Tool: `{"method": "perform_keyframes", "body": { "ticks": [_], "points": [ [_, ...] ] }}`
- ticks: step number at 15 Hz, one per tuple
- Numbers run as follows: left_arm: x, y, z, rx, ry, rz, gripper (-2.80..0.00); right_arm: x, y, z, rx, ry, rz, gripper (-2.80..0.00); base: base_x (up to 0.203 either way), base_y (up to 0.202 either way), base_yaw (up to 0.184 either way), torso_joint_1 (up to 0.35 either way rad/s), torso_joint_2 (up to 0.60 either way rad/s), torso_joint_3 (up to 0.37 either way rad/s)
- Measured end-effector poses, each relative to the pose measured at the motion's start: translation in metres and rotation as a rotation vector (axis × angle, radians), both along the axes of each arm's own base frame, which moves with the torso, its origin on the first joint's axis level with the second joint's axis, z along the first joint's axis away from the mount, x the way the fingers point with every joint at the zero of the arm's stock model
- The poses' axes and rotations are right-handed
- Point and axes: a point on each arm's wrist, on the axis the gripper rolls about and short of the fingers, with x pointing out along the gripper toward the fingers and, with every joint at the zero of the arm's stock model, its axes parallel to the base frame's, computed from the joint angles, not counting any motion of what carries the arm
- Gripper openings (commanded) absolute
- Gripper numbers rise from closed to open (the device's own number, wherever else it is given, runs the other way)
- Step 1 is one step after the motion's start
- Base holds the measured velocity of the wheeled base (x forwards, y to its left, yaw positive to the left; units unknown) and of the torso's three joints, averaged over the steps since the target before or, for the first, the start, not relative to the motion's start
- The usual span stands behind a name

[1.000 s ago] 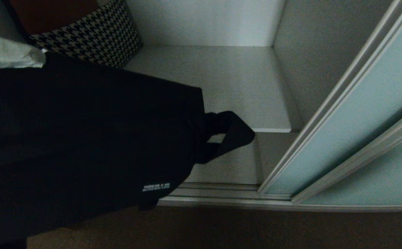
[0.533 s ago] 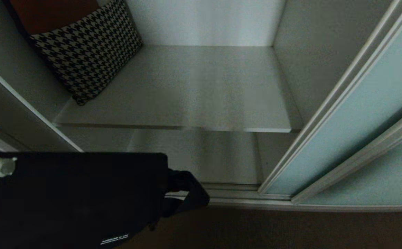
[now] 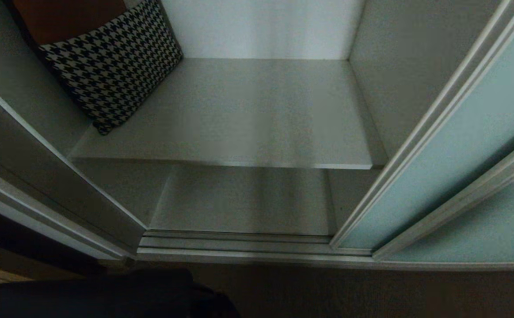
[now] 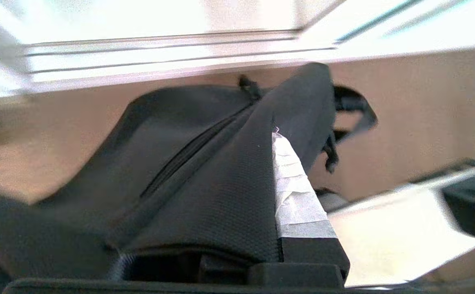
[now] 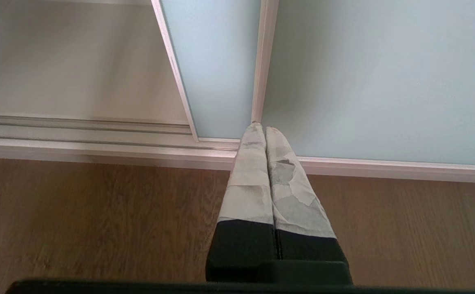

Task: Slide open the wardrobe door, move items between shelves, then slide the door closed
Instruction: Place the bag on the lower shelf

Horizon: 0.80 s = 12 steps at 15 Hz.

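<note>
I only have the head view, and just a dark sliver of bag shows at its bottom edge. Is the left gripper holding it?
Observer: Yes. The left gripper is shut on the black bag, pinching fabric beside its zip.
Operator: Where is the bag?
Observer: Out over the wooden floor, in front of the floor track.
Operator: And the right gripper?
Observer: The right gripper is shut and empty, above the floor, pointing at the foot of the frosted door panels.
</note>
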Motion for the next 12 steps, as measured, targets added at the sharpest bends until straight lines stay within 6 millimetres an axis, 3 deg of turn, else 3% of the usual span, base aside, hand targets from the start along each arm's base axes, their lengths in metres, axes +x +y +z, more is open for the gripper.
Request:
{"method": "perform_keyframes", "body": {
  "ticks": [6, 12],
  "points": [
    [-0.024, 0.003, -0.038, 0.18, -0.042, 0.199, -2.8, 0.0, 0.0, 0.0, 0.0, 0.0, 0.0, -2.8, 0.0, 0.0, 0.0, 0.0, 0.0, 0.0],
    [-0.04, 0.002, -0.06, 0.181, 0.032, 0.21, -2.8, 0.0, 0.0, 0.0, 0.0, 0.0, 0.0, -2.8, 0.0, 0.0, 0.0, 0.0, 0.0, 0.0]
  ]
}}
